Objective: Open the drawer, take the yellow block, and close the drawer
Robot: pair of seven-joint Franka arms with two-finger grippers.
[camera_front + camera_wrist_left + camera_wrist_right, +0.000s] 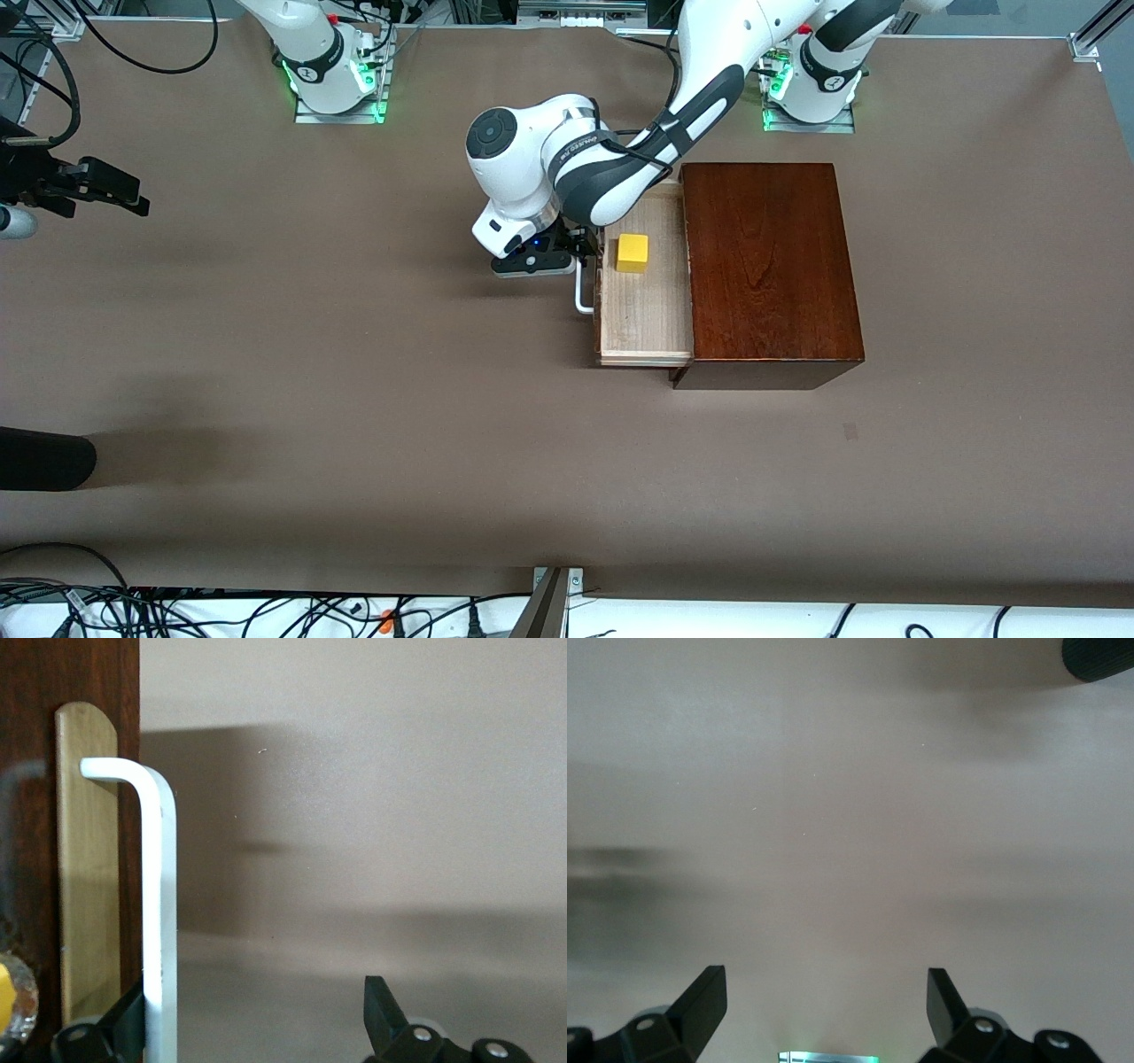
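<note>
The drawer (642, 310) stands pulled out of the dark mahogany box (771, 266) toward the right arm's end of the table. The yellow block (632, 252) lies in its pale wood tray. My left gripper (578, 255) is open at the white handle (582, 297). In the left wrist view the left gripper (257, 1019) has one finger (124, 1019) between the handle bar (159, 904) and the dark drawer front (27, 815), the other finger well apart. My right gripper (133, 202) waits open and empty over bare table at the right arm's end; the right wrist view (824, 1001) shows the same.
The brown table (354, 399) spreads wide around the box. A black rounded object (44, 461) pokes in at the table's edge at the right arm's end, nearer to the front camera; it also shows in the right wrist view (1099, 656). Cables lie along the front edge.
</note>
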